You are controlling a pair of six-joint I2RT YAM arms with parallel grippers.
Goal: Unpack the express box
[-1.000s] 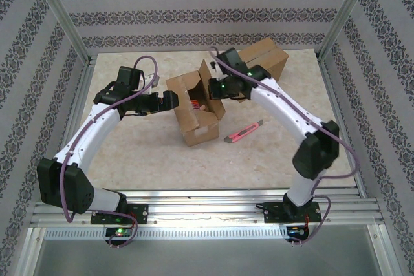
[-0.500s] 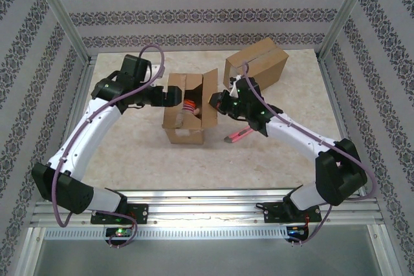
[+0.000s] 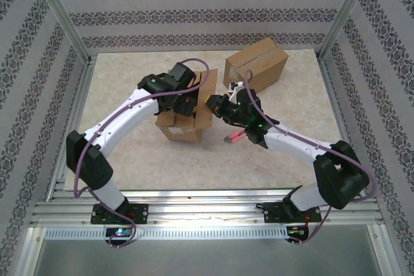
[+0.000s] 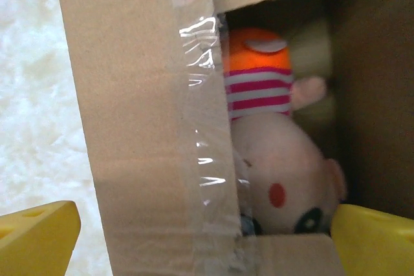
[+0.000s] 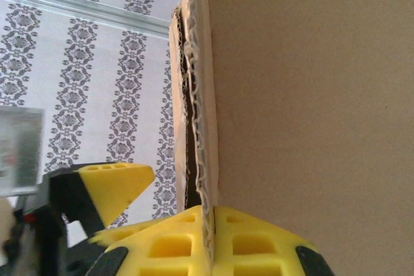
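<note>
Seen from above, the light is bright, even and soft, leaving only faint, short shadows on the table (image 3: 129, 153) beside the open box (image 3: 184, 130), while the aluminium rail (image 3: 213, 223) at the near edge glares white. The left wrist view is soft and out of focus: the clear tape (image 4: 200, 127) carries specular streaks, the plush toy (image 4: 284, 179) is blurred, and the box's interior sinks into dim brown shadow at right. The right wrist view is sharper, with the cardboard flap (image 5: 310, 95) flatly lit and the wallpaper (image 5: 77, 63) behind it crisp.
</note>
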